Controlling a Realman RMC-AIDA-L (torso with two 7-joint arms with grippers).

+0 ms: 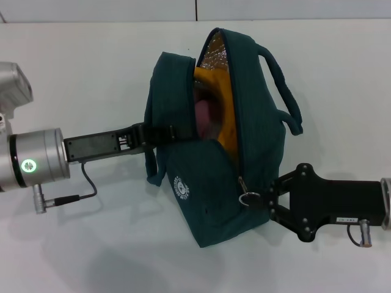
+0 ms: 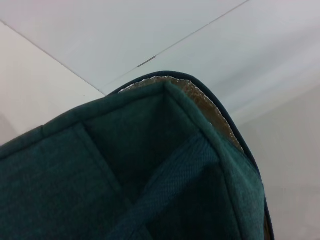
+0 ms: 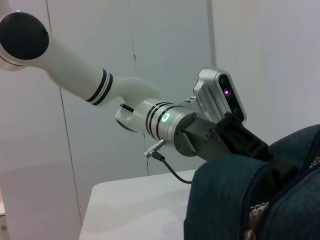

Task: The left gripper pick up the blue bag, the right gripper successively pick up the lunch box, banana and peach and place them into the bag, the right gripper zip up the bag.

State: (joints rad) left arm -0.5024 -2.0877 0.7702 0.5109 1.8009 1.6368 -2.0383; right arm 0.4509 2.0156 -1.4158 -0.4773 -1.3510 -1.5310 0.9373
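Observation:
The blue bag rests tilted on the table, its mouth gaping toward the far side. My left gripper is shut on the bag's left strap and holds it up; the right wrist view shows this left gripper on the bag. In the opening lie the yellow-orange lunch box and the pink peach. The right gripper is at the bag's near right side, its fingers closing on the zipper's ring pull. Bag fabric fills the lower part of the left wrist view.
The white table spreads under the bag. A loose carry handle loops out on the bag's right. The left arm's thin cable droops below its wrist. A pale wall panel stands behind the table.

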